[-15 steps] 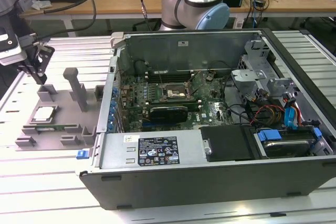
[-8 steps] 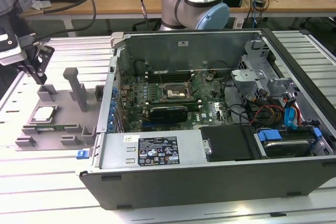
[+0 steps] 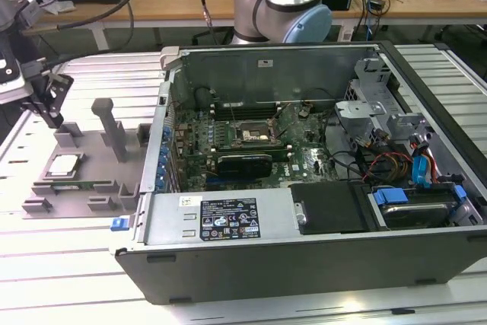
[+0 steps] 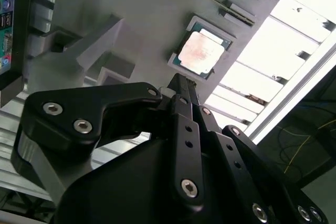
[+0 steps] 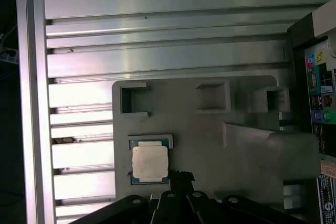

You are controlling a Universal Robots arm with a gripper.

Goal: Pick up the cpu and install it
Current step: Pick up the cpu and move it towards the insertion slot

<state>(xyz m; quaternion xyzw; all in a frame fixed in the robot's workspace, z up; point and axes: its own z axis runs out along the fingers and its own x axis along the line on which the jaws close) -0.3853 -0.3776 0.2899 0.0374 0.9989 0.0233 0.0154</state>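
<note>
Second wrist view showed our tool point(image 4: 177, 83) pinched shut, holding nothing, near the cpu point(image 4: 201, 52) in its grey holder point(image 4: 147, 14). We judged pick-up not yet done; grabbing would need it opened.

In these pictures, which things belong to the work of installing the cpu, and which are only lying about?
For the job: small square silver-grey cpu in its grey plastic fixture plate; black pincer near it; dark square socket on the green motherboard.
Lying about: grey upright post; blue flat cable; white label on the grey metal case.
</note>
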